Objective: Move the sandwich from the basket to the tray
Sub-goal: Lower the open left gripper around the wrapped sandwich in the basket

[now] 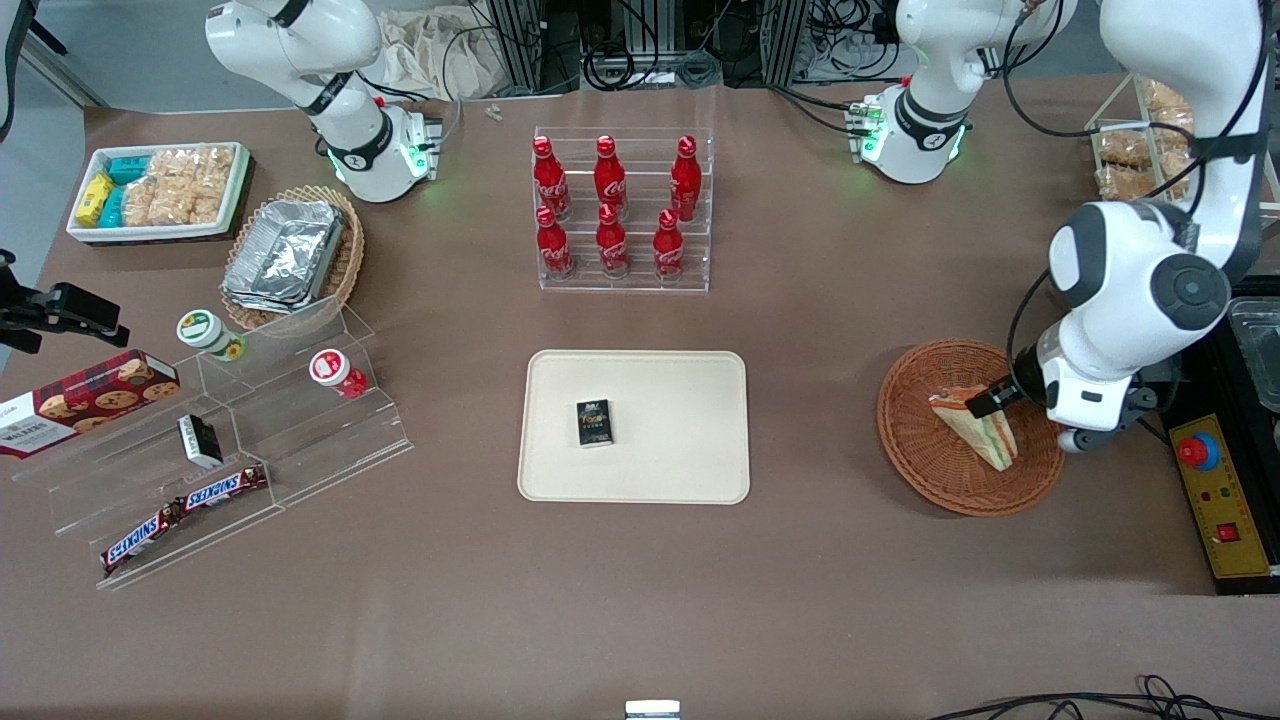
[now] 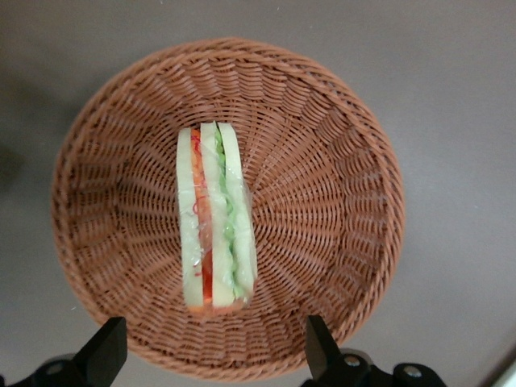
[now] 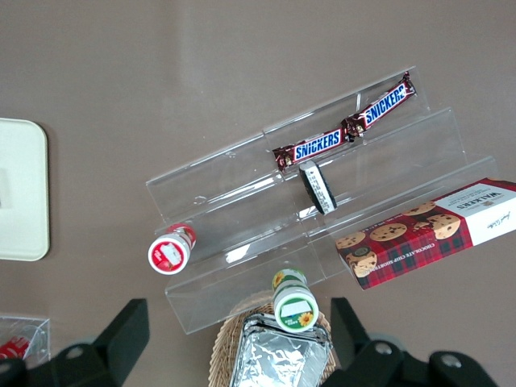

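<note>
Sandwich (image 1: 978, 424) lies in basket (image 1: 968, 428), on its edge, filling layers facing up in the left wrist view (image 2: 215, 218). Basket (image 2: 339, 201) sits on tabletop (image 1: 800, 580) toward the working arm's end.

Claw (image 1: 985, 402) hovers directly above the sandwich, over the basket. It is released: fingers (image 2: 103, 351) spread wide, one on each side of the sandwich's end, not touching it.

Tray (image 1: 680, 440) lies mid-tabletop, well apart from the basket. One small dark box (image 1: 594, 422) rests on it.

Bottle rack (image 1: 622, 210) stands farther from the front camera than the tray. Snickers bars (image 1: 185, 515) sit on a clear stand toward the parked arm's end.
</note>
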Robot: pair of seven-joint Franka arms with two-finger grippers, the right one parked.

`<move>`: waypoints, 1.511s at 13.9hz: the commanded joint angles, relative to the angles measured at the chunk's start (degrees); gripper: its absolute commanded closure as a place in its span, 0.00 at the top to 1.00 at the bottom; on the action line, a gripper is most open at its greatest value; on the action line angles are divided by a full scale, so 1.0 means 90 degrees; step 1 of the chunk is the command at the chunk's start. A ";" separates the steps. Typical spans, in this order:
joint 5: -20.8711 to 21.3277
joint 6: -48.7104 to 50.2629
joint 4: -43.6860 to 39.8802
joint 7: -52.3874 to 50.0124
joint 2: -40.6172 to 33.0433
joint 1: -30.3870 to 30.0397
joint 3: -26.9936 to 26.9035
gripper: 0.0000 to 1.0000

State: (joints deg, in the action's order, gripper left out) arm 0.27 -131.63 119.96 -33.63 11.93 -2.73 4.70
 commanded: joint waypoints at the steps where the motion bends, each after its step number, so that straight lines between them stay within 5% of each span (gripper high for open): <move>1: 0.0301 -0.0442 0.0089 -0.0461 0.0265 -0.0019 -0.0014 1.00; 4: 0.0662 -0.0754 0.0089 -0.0686 0.0626 -0.0009 -0.0014 1.00; 11: 0.0673 -0.1048 0.0080 -0.0696 0.0949 -0.0009 -0.0092 0.98; 17: 0.0673 -0.1146 0.0080 -0.0696 0.1086 -0.0009 -0.0092 0.82; 21: 0.0673 -0.1204 0.0060 -0.0696 0.1174 -0.0009 -0.0092 0.55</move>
State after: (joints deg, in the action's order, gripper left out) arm 5.06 -140.76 120.26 -38.54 22.03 -2.74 3.85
